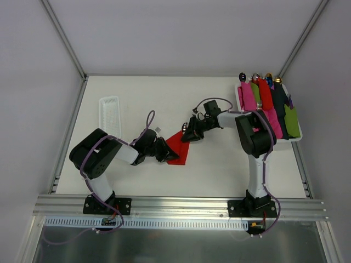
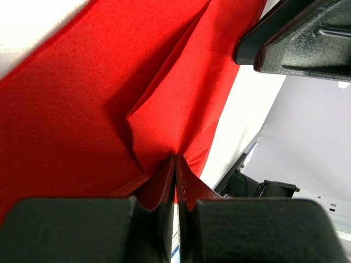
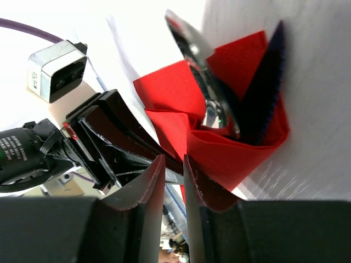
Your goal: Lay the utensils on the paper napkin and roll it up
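The red paper napkin (image 1: 178, 149) lies crumpled on the table between my two grippers. My left gripper (image 1: 163, 150) comes in from the left and is shut on a fold of the paper napkin (image 2: 82, 109), its jaws pressed together (image 2: 175, 161). My right gripper (image 1: 186, 135) is at the napkin's upper edge. In the right wrist view its jaws (image 3: 174, 159) stand a narrow gap apart, with a fold of the napkin (image 3: 241, 148) at their tips. A shiny silver utensil (image 3: 205, 82) lies inside the napkin's folds, with one rounded end sticking out (image 1: 185, 127).
A white ribbed tray (image 1: 108, 112) lies at the back left. At the back right, a white tray (image 1: 296, 139) holds several rolled bundles in pink, red, dark and green (image 1: 269, 104). The left gripper's black body (image 3: 109, 142) sits close beside my right fingers.
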Controlling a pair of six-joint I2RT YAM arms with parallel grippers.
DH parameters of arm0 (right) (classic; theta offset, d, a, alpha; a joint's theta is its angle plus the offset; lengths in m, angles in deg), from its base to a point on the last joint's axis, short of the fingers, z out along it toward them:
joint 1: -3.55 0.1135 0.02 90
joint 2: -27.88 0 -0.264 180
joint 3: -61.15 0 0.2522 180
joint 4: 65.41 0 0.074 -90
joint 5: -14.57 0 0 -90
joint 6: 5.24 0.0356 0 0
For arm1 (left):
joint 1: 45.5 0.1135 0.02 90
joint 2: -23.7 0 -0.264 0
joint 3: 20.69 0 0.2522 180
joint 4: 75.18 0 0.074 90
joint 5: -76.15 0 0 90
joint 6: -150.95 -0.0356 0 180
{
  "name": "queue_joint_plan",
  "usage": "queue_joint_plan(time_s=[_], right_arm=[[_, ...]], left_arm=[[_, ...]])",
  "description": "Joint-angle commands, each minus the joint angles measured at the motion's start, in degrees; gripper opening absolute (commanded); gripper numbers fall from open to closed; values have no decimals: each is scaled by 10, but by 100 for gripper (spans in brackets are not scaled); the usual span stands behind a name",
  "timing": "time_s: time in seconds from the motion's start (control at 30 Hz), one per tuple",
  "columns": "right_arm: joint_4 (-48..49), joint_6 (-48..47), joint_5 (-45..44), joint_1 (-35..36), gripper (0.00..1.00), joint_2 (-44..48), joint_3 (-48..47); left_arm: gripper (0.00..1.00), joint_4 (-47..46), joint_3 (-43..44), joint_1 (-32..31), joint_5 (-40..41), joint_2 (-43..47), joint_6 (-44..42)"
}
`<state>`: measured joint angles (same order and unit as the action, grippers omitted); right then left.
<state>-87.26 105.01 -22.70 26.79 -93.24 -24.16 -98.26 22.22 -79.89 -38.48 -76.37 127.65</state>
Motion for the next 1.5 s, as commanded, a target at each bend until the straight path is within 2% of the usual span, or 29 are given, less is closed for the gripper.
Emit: queue_joint_plan(time_s=[0.0, 0.1, 0.23, 0.27, 0.4, 0.5, 0.63, 0.8, 0.97, 1.1, 1.17, 1.37, 1.47], right_arm=[[12, 12, -25, -7, 23, -28, 3], [10, 10, -35, -8, 21, -32, 2], [-3, 1, -43, -8, 20, -34, -2], [-11, -1, -47, -8, 20, -34, -6], [-35, -15, -55, -7, 19, -34, -19], [-67, -35, -63, -5, 18, -38, -38], [-114, -62, -77, -1, 16, -44, -68], [-155, -77, -84, 3, 15, -57, -94], [-179, -81, -95, 7, 15, -65, -118], [-199, -92, -105, 11, 15, -68, -132], [-209, -94, -107, 13, 14, -72, -136], [-224, -98, -115, 16, 13, -76, -148], [-234, -100, -119, 15, 12, -79, -157]], left_arm=[[1, 92, -25, 9, 40, -23, -31], [1, 92, -28, 9, 41, -16, -32], [7, 77, -35, 8, 39, 18, -39], [12, 74, -36, 8, 36, 38, -46], [18, 74, -38, 9, 48, 105, -58], [24, 106, -32, 10, 65, 161, -67], [32, 195, -35, 19, 141, 234, -66], [42, 238, -74, 68, 156, 298, -54], [42, 237, -80, 100, 140, 288, -82], [35, 154, -79, 100, 71, 274, -99], [33, 100, -75, 97, 49, 264, -107], [27, 83, -20, 72, 35, 223, -105], [24, 62, 10, 53, 36, 166, -90]])
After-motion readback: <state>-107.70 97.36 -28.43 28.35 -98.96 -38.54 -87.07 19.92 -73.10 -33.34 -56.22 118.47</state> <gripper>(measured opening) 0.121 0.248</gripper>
